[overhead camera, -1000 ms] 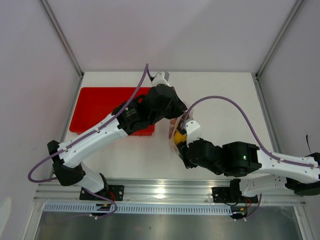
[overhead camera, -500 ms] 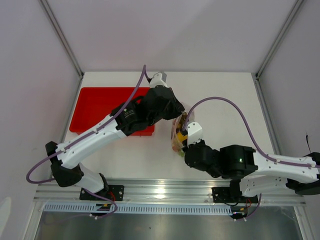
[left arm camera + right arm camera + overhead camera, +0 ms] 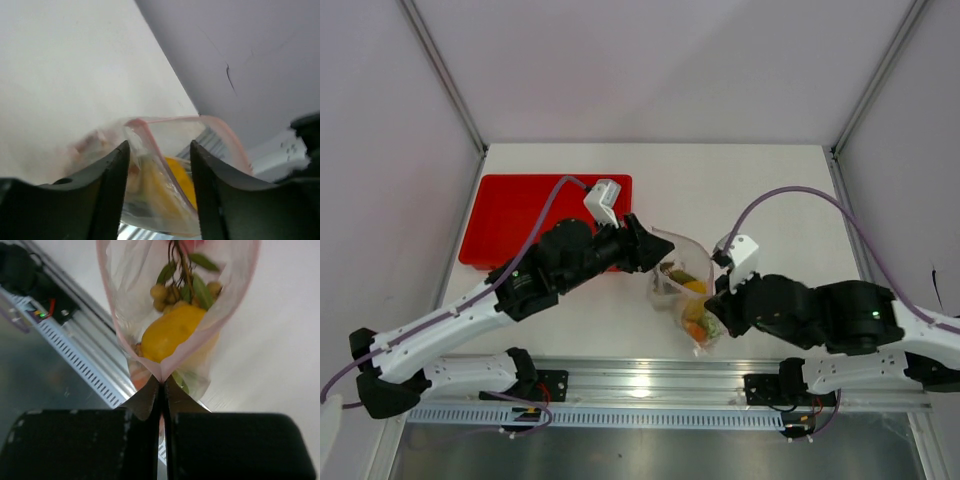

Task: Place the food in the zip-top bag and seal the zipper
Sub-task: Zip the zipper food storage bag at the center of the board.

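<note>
The zip-top bag lies between my two grippers, its mouth gaping. The food shows through the clear plastic: a yellow fruit, tan berries with green leaves, and an orange piece near the front. My right gripper is shut on one end of the pink zipper. My left gripper is open. The bag's other mouth edge sits between its fingers, and no grip on it shows.
A red tray lies at the back left, partly under the left arm. The metal rail runs along the table's front edge, just near the bag. Silver-grey frame posts stand at the back corners.
My left gripper has opened and let go of the bag, and its arm has swung down and left. My right gripper has shut on the bag mouth and lifted it a little.
</note>
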